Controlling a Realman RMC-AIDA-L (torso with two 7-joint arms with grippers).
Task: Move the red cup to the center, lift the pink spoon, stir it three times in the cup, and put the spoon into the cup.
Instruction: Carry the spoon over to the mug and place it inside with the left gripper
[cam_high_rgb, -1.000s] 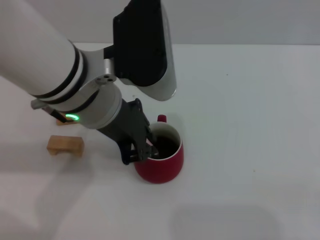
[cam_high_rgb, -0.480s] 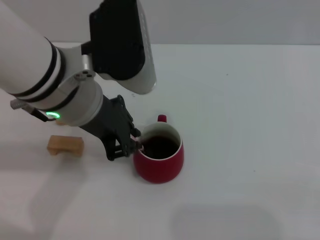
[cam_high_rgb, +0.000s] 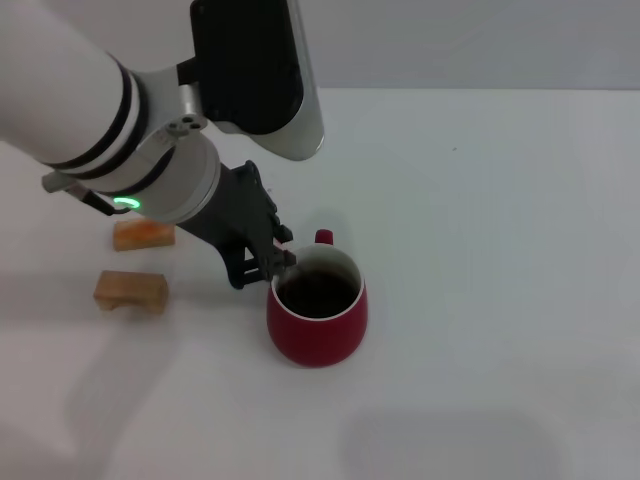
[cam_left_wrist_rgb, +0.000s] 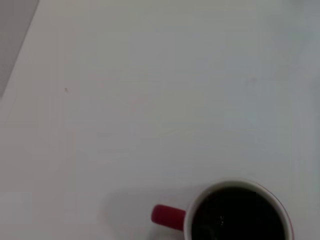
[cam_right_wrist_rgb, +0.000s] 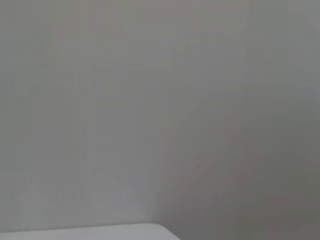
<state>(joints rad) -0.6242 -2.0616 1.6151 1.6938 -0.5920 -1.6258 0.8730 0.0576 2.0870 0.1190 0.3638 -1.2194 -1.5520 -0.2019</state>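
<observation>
Cup: red cup (cam_high_rgb: 318, 312) sits mid-table, upright, handle to far side.
L gripper: left gripper (cam_high_rgb: 272, 262) at cup's left-far rim, touching or just above it; fingers look pressed together, prob pinching sthg small, can't tell what.
Spoon: pink spoon not clearly visible; cup interior dark.
R arm: not in view.
Blocks: two wooden blocks (cam_high_rgb: 131, 290) left of cup.
Progress: cup centred; stir/drop phase, count unknown.

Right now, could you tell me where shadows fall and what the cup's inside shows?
Head view: the left hand casts only soft shadow on the white table; the red cup is dark inside. Left wrist view: a faint shadow lies beside the cup's handle.
</observation>
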